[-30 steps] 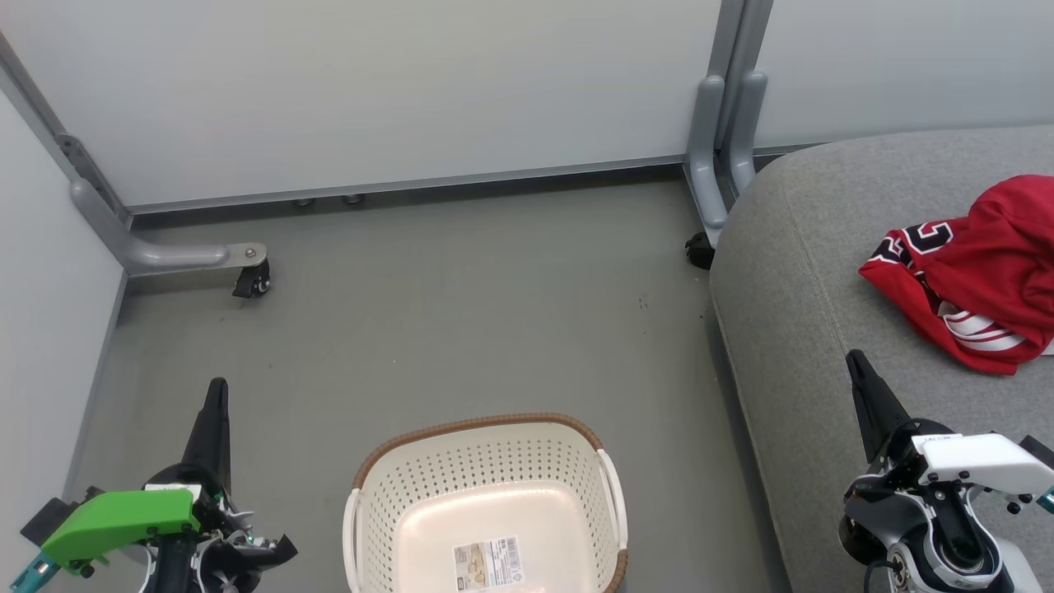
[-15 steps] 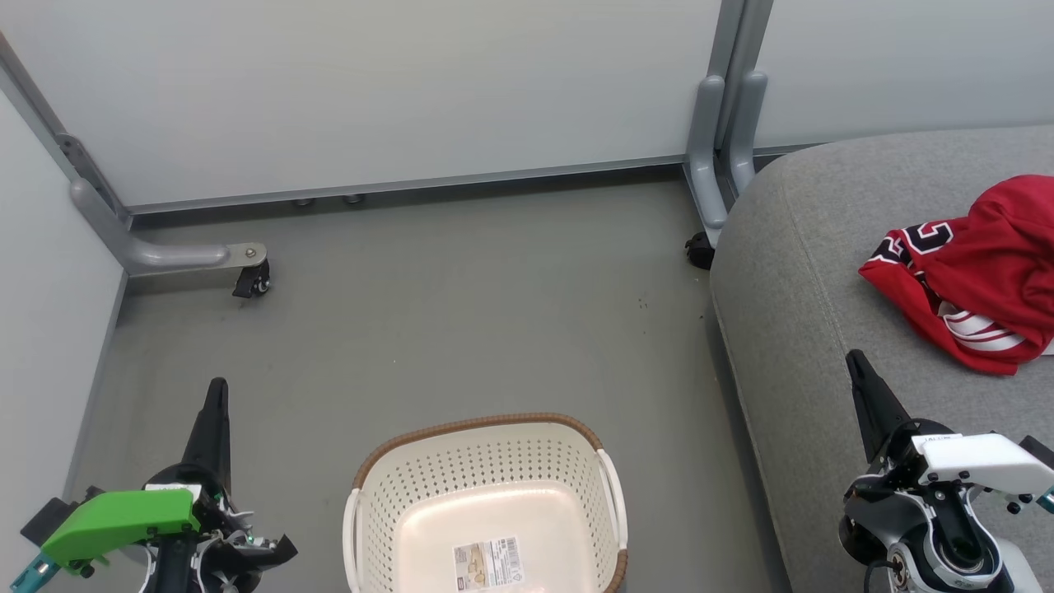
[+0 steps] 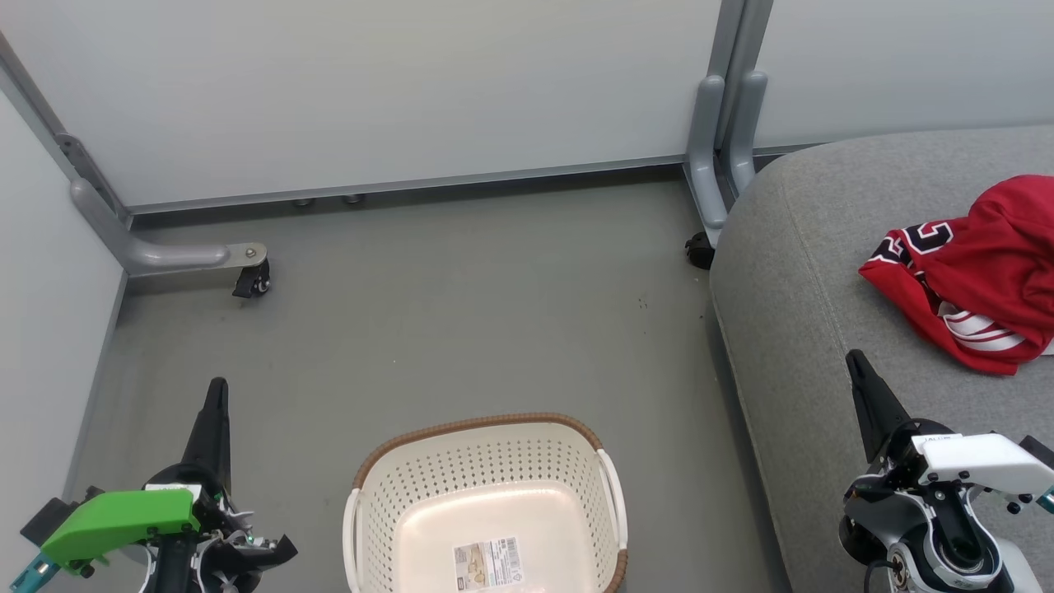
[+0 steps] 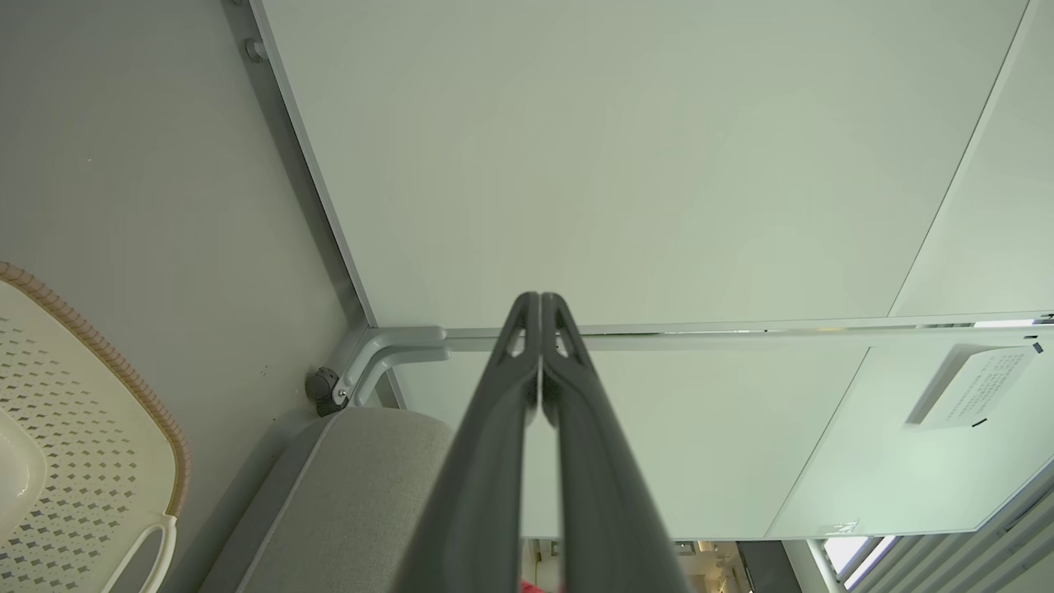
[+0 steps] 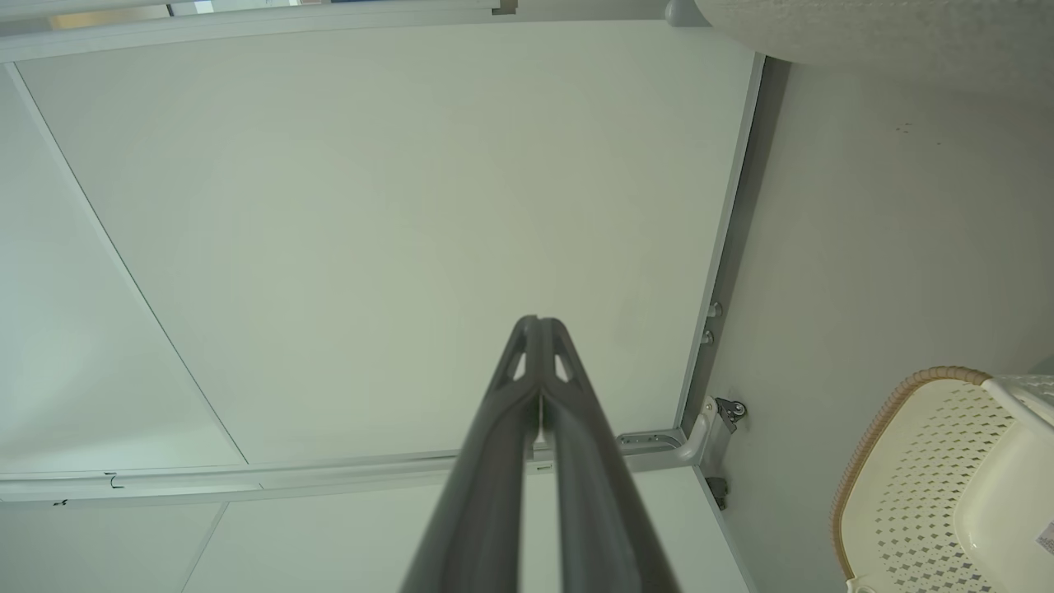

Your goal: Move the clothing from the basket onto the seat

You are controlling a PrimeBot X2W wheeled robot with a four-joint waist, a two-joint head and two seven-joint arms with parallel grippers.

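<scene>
Pale grey-white partition panels (image 3: 370,91) in grey metal frames wall in a matte grey floor (image 3: 461,313). A curved metal foot (image 3: 165,257) ends in a black caster (image 3: 251,282). A second caster (image 3: 699,249) sits below the upright post (image 3: 729,123). The light is soft and even.

One basket (image 3: 478,425), one seat (image 3: 790,329), one clothing heap (image 3: 996,263)
</scene>
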